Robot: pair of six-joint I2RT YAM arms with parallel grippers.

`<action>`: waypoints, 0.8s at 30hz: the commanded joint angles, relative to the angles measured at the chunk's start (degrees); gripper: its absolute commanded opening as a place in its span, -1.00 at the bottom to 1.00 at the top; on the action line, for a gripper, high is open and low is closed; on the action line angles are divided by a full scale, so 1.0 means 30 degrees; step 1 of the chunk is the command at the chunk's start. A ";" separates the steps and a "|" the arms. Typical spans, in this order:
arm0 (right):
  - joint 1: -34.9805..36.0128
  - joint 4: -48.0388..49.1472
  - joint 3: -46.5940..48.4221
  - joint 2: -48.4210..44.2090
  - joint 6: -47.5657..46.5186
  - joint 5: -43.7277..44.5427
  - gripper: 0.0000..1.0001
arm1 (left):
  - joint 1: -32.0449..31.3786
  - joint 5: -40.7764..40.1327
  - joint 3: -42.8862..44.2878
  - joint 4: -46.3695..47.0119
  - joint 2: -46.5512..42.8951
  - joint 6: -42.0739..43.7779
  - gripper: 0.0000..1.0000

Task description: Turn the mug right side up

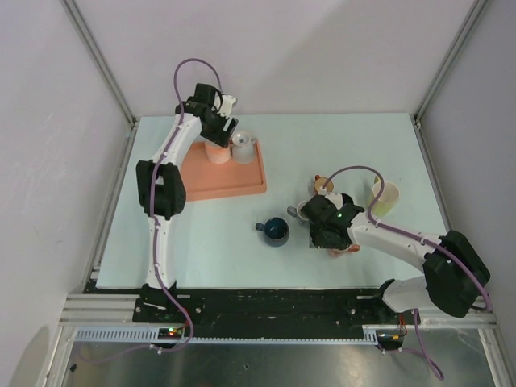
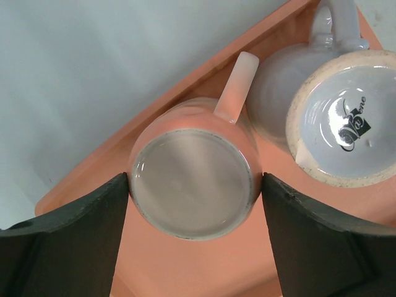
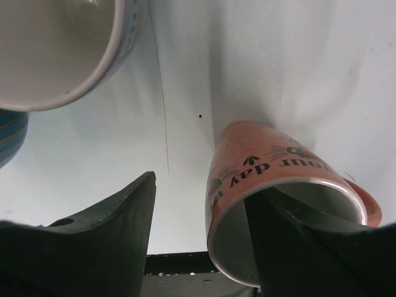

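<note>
The upside-down peach ceramic mug stood base-up on the orange plastic tray, just beside an inverted white ceramic mug; the left fingers clamped its sides; the right fingers were spread, one inside a tilted orange printed mug on the pale worktop.

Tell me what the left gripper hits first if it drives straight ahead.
Its jaws flank the upside-down peach mug, so the left gripper would likely press onto that mug's base or touch the orange tray floor beneath. Depth is too unclear to say which comes first.
</note>
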 commanded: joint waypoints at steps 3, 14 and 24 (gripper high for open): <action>0.0391 -0.1042 0.1457 -0.1243 -0.0087 0.1136 0.36 | 0.0148 0.0326 -0.0515 0.0042 0.0414 0.0720 0.26; 0.0268 -0.2119 0.3231 -0.3274 -0.1185 0.1540 0.47 | 0.1072 0.0594 -0.6456 0.0061 -0.3719 0.3557 -0.29; -0.0425 -0.0717 0.3262 -0.3894 -0.2462 0.0416 0.52 | 0.2138 0.1621 -1.3446 0.0062 -0.8711 0.7957 0.39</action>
